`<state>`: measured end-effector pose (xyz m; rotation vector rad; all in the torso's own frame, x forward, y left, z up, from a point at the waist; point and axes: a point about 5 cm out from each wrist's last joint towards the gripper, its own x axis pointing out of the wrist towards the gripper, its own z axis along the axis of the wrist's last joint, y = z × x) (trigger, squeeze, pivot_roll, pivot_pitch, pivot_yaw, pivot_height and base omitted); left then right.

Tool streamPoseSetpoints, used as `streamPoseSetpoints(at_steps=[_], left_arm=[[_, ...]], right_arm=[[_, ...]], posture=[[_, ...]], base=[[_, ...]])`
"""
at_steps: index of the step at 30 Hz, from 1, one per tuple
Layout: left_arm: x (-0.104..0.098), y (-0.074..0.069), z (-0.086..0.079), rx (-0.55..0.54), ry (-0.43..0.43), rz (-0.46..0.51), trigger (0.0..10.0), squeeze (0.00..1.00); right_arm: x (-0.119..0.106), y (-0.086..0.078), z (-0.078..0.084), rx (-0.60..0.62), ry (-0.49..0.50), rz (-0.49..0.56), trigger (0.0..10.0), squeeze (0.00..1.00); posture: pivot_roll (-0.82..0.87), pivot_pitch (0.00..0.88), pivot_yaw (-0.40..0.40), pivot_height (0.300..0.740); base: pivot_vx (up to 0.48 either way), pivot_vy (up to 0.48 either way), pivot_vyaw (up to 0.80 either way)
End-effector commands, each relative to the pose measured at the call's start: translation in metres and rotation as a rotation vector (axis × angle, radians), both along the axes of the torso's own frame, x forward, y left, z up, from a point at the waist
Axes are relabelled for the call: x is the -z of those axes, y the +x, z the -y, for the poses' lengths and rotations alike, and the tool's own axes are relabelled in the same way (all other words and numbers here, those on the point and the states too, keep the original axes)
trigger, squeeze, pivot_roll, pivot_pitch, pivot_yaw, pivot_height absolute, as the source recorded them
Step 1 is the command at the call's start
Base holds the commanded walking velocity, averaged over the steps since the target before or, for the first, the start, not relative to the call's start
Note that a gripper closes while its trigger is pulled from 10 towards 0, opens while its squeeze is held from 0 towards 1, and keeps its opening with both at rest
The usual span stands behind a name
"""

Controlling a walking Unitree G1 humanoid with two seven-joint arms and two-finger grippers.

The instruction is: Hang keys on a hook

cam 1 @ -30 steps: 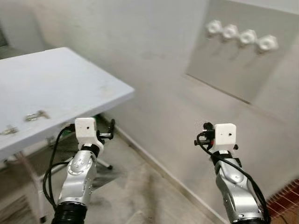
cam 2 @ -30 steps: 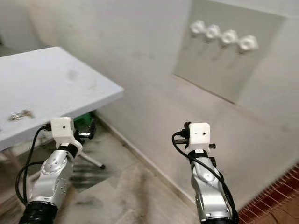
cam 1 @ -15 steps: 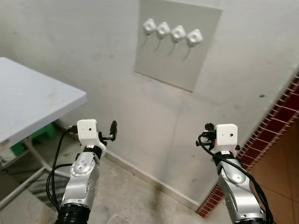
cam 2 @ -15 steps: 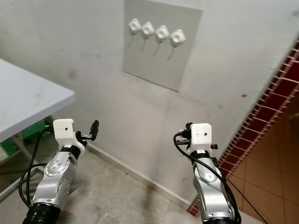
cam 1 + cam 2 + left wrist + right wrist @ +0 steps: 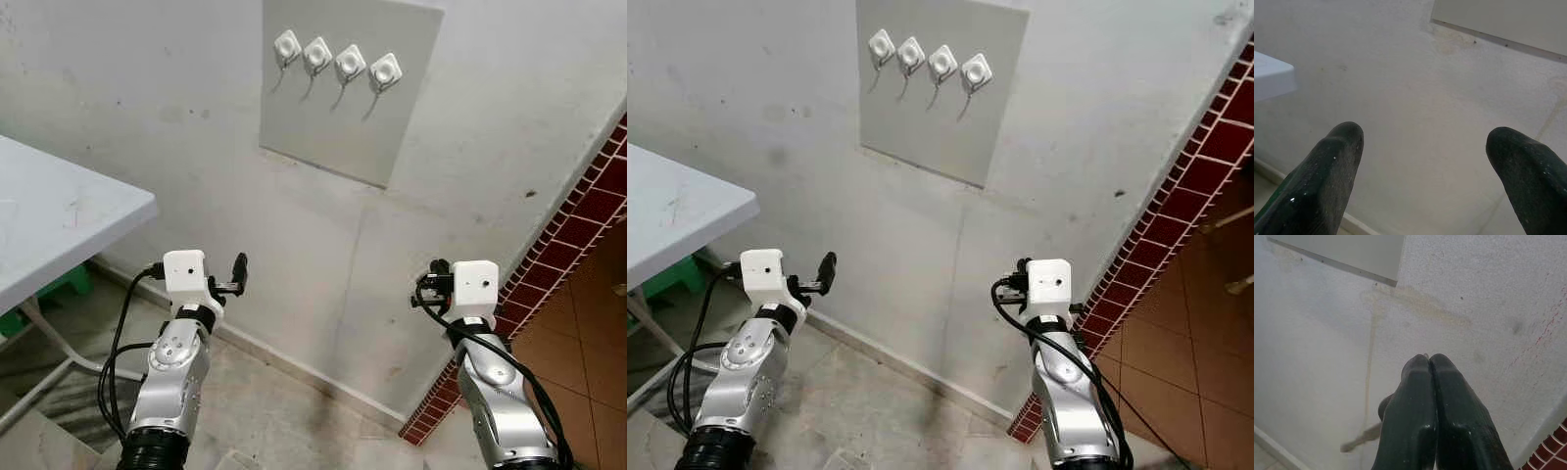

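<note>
Keys (image 5: 1359, 440): hanging below the pressed-together fingers of the right gripper, a slim metal piece poking out beside them in the right wrist view; the rest is hidden behind the fingers.
Right gripper (image 5: 1428, 363): its two black fingers are lying tight against each other, pinching the keys, and pointing at the bare wall below the panel.
Right arm (image 5: 487, 367): reaching forward at low height, its white wrist camera box facing the wall, well below the hooks.
Hooks (image 5: 335, 63): four white hooks are sitting in a row near the top of the panel, each with a thin prong curving down; all four are bare.
Panel (image 5: 343, 127): a grey rectangular board is sitting flat on the wall, above and between the two arms.
Left gripper (image 5: 1420, 166): its fingers are standing wide apart with nothing between them, facing the wall.
Left arm (image 5: 176, 362): reaching forward at about the same height as the right arm.
Wall (image 5: 147, 108): pale plaster, stained, with a seam running down under the panel.
Table (image 5: 59, 220): a white top is showing its corner at the robot's left.
Tiles (image 5: 578, 245): dark red tiles are edging the wall at the robot's right.
</note>
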<state>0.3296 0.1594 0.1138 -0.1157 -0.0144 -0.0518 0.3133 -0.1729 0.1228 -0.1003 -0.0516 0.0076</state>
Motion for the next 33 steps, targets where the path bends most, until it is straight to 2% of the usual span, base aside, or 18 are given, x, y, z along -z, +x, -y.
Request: streamPoseSetpoints(at_steps=[1,9,13,30,33], left_arm=[[-0.0016,-0.0007,0.0027,0.021,0.004,0.000,10.0,0.00],[-0.0012,-0.0011,0.0025,0.025,0.004,-0.004,10.0,0.00],[-0.0001,-0.0013,0.0031,0.025,-0.005,-0.014,10.0,0.00],[0.0031,-0.0028,0.0027,0.025,0.011,-0.037,10.0,0.00],[0.0044,-0.0031,0.0019,0.018,0.005,-0.045,10.0,0.00]], right_arm=[[-0.0027,0.0025,0.0005,0.003,-0.002,0.008,10.0,0.00],[-0.0024,0.0027,-0.0003,0.002,0.001,0.007,10.0,0.00],[-0.0024,0.0028,-0.0002,0.001,0.000,0.006,10.0,0.00],[-0.0020,0.0015,0.0009,0.005,0.001,0.004,10.0,0.00],[-0.0026,0.0014,0.0005,0.000,0.001,0.012,10.0,0.00]], posture=[[0.03,0.000,-0.061,0.740],[0.04,0.000,-0.061,0.740],[0.03,0.000,-0.061,0.740],[0.03,0.002,-0.062,0.740],[0.03,0.004,-0.062,0.740]], base=[[0.000,0.000,-0.73],[0.000,0.000,-0.73],[0.000,0.246,-0.73],[0.000,0.373,-0.72],[0.000,0.200,-0.19]])
